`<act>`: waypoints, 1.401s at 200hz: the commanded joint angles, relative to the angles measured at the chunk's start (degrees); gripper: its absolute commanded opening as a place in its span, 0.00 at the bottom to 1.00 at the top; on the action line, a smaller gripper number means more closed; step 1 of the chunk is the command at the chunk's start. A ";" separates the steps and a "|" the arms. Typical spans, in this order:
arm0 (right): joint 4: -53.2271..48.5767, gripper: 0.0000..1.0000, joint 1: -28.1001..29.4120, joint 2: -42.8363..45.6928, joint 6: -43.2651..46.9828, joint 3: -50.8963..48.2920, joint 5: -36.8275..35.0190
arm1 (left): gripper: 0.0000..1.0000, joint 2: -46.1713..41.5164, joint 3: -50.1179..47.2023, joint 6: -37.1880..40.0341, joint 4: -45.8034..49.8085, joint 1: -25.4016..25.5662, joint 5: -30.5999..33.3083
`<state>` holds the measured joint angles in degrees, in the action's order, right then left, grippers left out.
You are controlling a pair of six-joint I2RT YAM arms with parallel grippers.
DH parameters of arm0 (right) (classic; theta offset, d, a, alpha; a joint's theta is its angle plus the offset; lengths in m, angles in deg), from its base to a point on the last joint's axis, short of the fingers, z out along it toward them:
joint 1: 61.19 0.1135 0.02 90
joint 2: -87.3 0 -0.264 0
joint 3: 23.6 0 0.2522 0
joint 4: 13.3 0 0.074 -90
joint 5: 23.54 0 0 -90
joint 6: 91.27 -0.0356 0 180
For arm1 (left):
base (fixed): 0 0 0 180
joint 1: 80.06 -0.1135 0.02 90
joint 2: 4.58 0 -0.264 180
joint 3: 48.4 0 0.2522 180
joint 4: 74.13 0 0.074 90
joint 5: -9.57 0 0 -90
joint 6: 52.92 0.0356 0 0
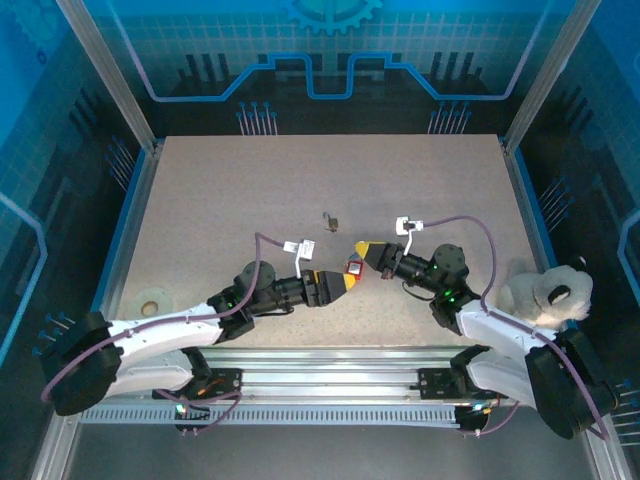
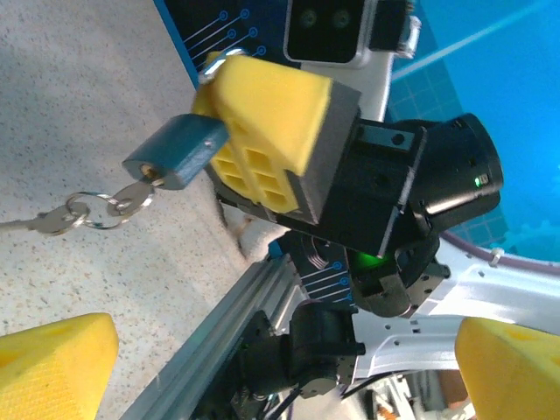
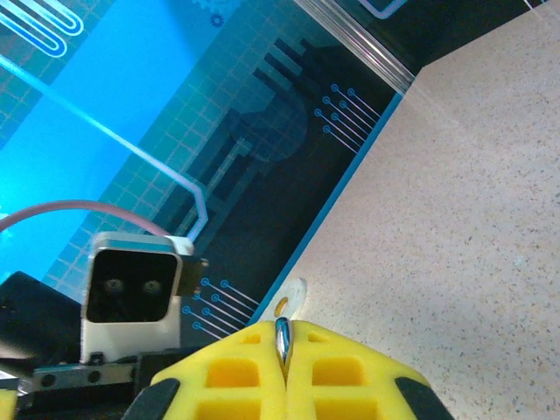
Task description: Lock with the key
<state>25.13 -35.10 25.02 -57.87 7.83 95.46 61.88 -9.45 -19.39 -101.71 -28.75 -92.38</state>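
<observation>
One key [image 2: 171, 156], in the padlock clamped in right jaws, head slanting downward

The key [image 2: 140, 189] is tiny and metal, its blade seated in the underside of a padlock [image 2: 175, 153] held off the surface, over the table's middle. Its small ring [image 2: 99, 211] trails sideways.

Tabletop [image 1: 250, 170]: far half and both rear corners are open, a wide passage. Obstacles:
- small brass padlock [image 1: 332, 221], just beyond centre
- tape roll [image 1: 152, 299], near left front edge
- plush toy [image 1: 545, 293], right front edge

Centre front is crowded. Left hand [image 1: 348, 280], jaws wide, is nearly tip to tip with right hand [image 1: 360, 253], clamped on red padlock [image 1: 352, 267]. The key [image 2: 133, 196] and ring dangle below.
</observation>
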 commanded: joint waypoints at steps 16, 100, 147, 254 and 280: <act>5.55 0.00 0.37 0.79 0.51 -0.79 0.36 | 0.99 4.51 -1.14 -7.44 -11.87 -0.50 -1.12; 6.66 0.00 2.19 1.90 2.36 -1.63 0.01 | 0.99 6.97 0.57 -11.76 -15.71 -0.60 1.43; 7.10 0.00 3.24 1.84 3.26 -1.85 -0.43 | 0.99 11.86 -0.33 -16.65 -24.37 -0.72 1.75; 6.11 0.00 4.29 1.97 4.81 -1.75 -0.41 | 0.90 16.52 -1.92 -20.38 -33.70 -3.23 2.45; 6.00 0.00 4.49 1.83 5.26 -1.76 -0.52 | 0.89 14.87 -1.78 -19.60 -31.42 -3.21 2.37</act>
<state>29.15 -31.54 26.00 -54.40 6.28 95.41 79.45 -10.76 -39.50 -132.62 -31.59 -91.00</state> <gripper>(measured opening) 0.040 0.900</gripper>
